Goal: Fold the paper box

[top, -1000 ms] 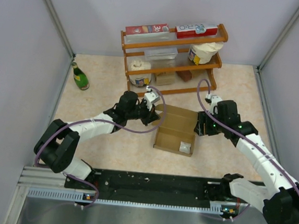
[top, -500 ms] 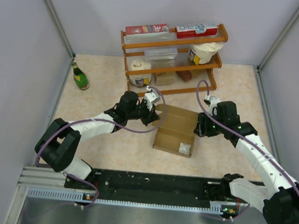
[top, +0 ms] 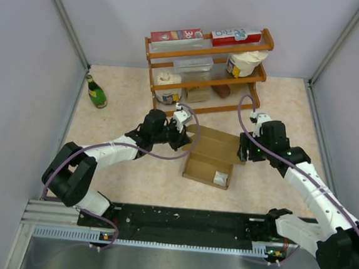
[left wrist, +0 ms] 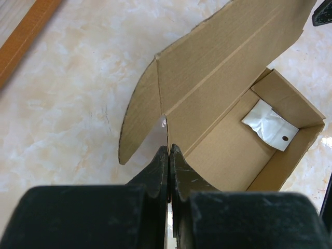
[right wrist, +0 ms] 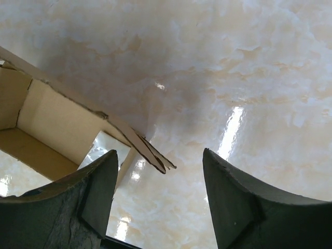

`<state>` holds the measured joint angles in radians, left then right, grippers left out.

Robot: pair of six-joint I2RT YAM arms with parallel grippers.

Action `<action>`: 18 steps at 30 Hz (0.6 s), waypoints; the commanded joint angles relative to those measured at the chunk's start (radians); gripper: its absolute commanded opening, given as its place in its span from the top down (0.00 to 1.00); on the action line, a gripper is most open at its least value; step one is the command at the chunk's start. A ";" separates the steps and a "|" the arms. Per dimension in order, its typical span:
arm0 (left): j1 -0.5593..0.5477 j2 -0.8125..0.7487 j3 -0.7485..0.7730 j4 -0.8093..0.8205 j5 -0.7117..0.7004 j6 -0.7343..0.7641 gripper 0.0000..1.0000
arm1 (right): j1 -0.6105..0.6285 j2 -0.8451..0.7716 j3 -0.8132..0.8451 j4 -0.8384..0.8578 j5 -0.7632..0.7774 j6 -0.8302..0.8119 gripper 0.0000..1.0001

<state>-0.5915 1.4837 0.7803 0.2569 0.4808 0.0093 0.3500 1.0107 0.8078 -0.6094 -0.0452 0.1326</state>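
Note:
The paper box (top: 210,156) is a plain brown carton lying open on the table, its lid folded back toward the shelf. A small white packet (top: 221,176) lies inside it. My left gripper (top: 184,142) is shut on the left edge of the box's lid; in the left wrist view the fingers (left wrist: 169,151) pinch the lid's edge (left wrist: 166,129), with the open box (left wrist: 228,150) and packet (left wrist: 270,124) beyond. My right gripper (top: 245,154) is open and empty at the box's right end. In the right wrist view its gripper (right wrist: 161,161) straddles a torn flap edge (right wrist: 150,153) of the box (right wrist: 57,124).
A wooden shelf (top: 204,70) stands behind the box with red cartons, tubs and a clear container. A green bottle (top: 96,92) stands at the far left. Walls close in left and right. A black rail (top: 184,223) runs along the near edge.
My right gripper has shifted slightly right and back, away from the box's right end. The box's near end has swung a little. My left gripper keeps its hold.

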 commanded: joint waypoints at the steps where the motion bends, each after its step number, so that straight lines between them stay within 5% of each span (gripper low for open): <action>1: 0.001 0.004 0.036 -0.002 -0.002 0.009 1.00 | -0.016 0.022 0.036 0.091 -0.033 -0.011 0.37; 18: 0.001 -0.011 0.027 -0.008 -0.021 -0.006 1.00 | -0.026 0.040 0.002 0.099 -0.122 0.021 0.51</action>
<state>-0.5915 1.4837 0.7834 0.2493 0.4770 0.0048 0.3359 1.0649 0.8059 -0.5388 -0.1539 0.1356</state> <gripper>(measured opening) 0.012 0.498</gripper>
